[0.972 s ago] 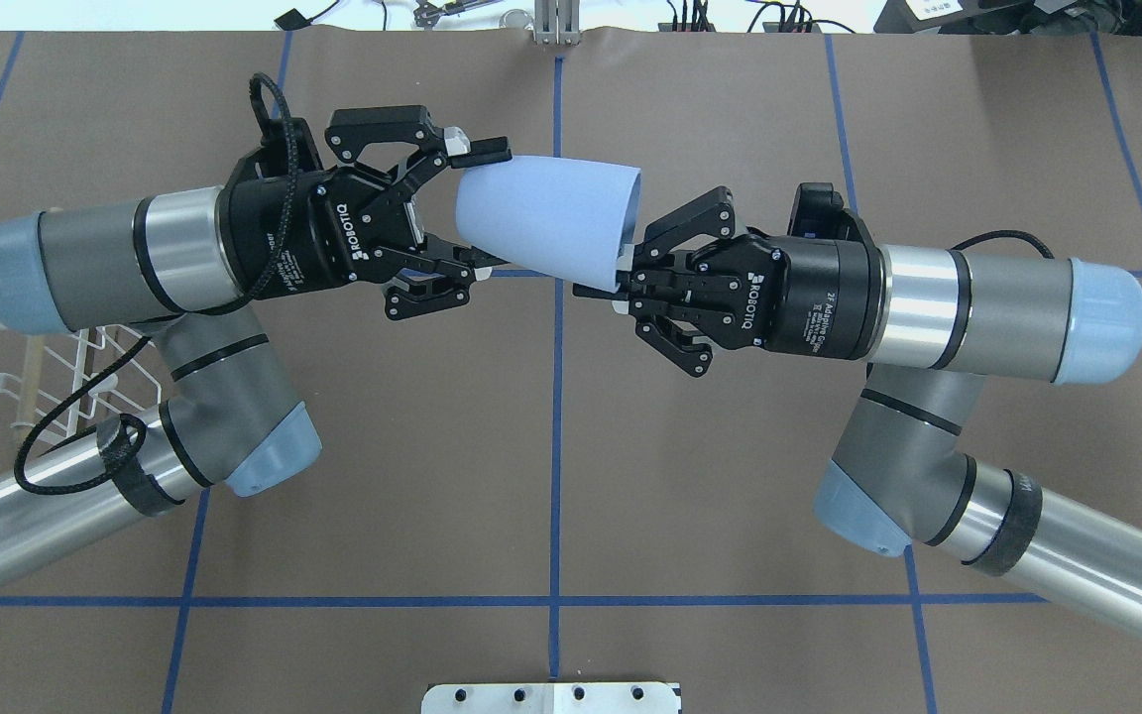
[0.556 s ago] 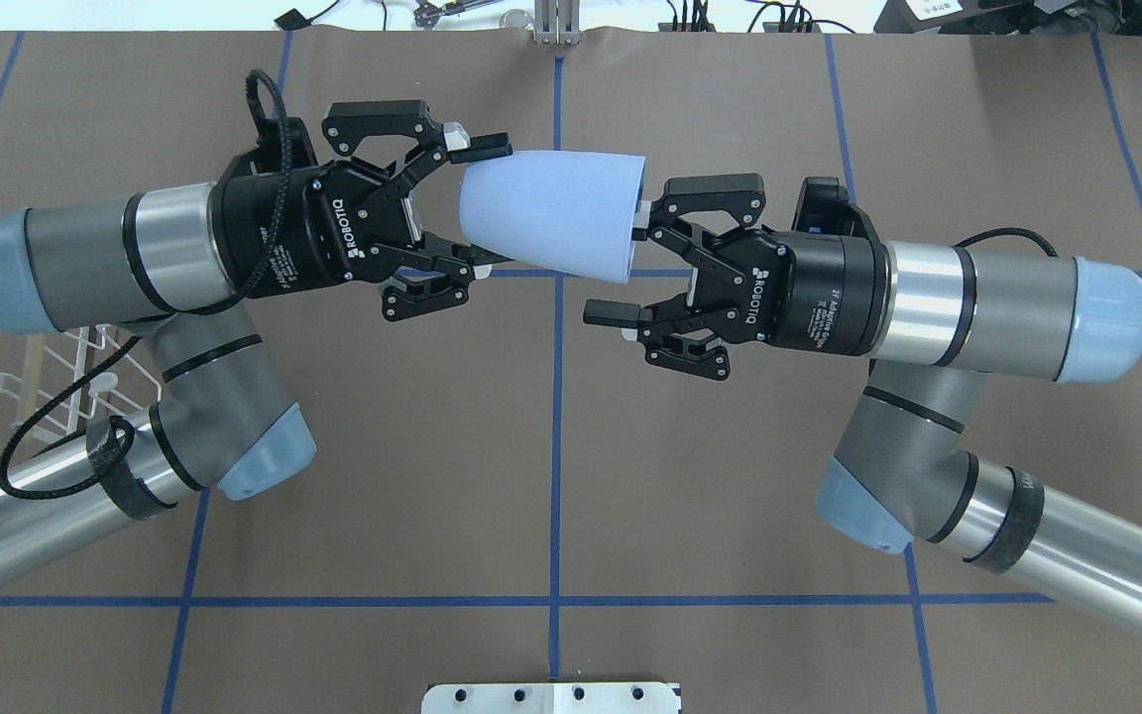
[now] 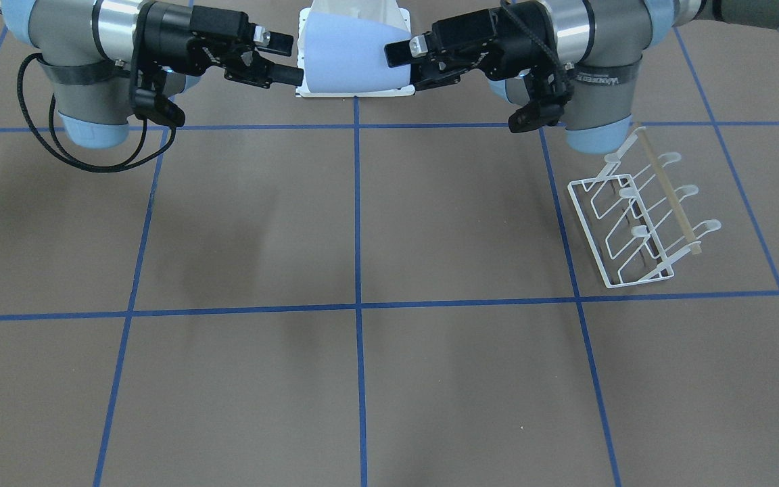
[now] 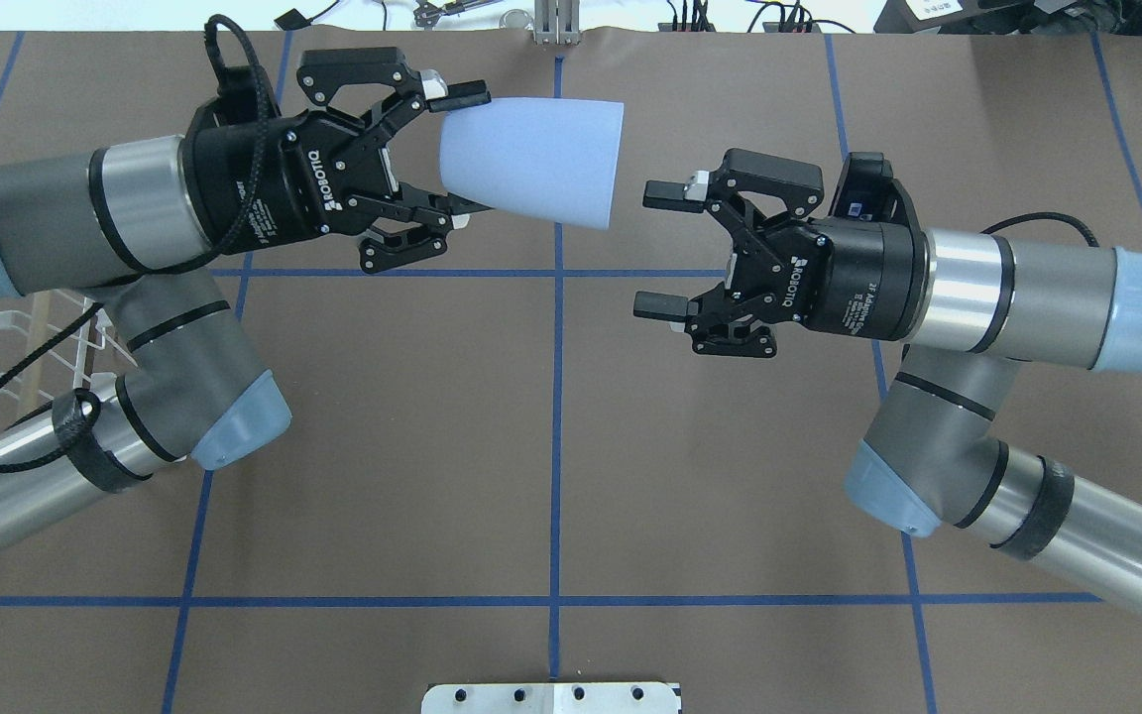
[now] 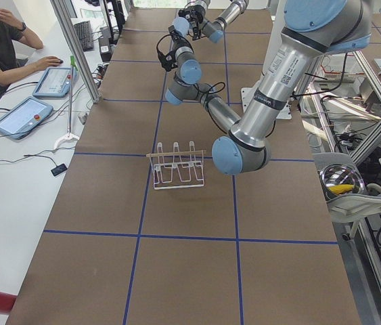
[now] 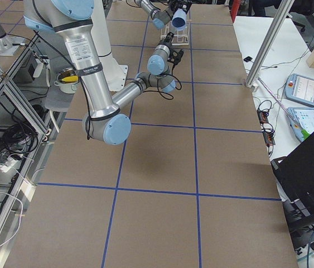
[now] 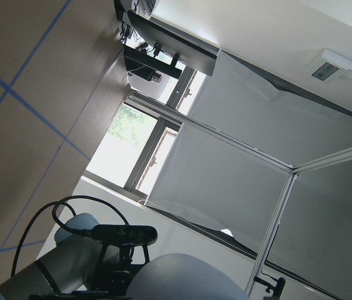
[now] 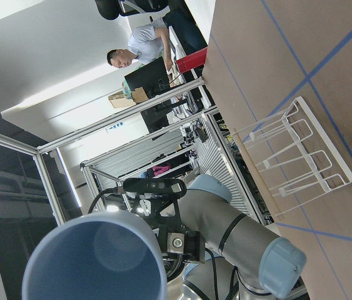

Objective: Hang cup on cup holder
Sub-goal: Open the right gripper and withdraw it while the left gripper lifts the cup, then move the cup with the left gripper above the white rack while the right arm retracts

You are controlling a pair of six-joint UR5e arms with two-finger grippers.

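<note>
My left gripper point(image 4: 464, 152) is shut on the narrow base end of the pale blue cup point(image 4: 536, 159) and holds it on its side above the table, rim toward my right arm. My right gripper point(image 4: 656, 247) is open and empty, a short gap from the rim. In the front view the cup point(image 3: 345, 57) hangs between the left gripper point(image 3: 404, 62) and the right gripper point(image 3: 287, 59). The right wrist view looks into the cup's open mouth point(image 8: 94, 256). The white wire cup holder point(image 3: 640, 216) stands on the table under my left arm, half hidden from overhead point(image 4: 31, 342).
A white mount plate point(image 4: 551, 697) sits at the table's near edge. An operator point(image 5: 1, 47) sits at a side desk with tablets point(image 5: 24, 115). Blue tape lines grid the brown table point(image 4: 730, 446).
My right gripper opened, let go of the cup's rim and drew back to the right. My left gripper moved the cup away from it, toward the far left.
</note>
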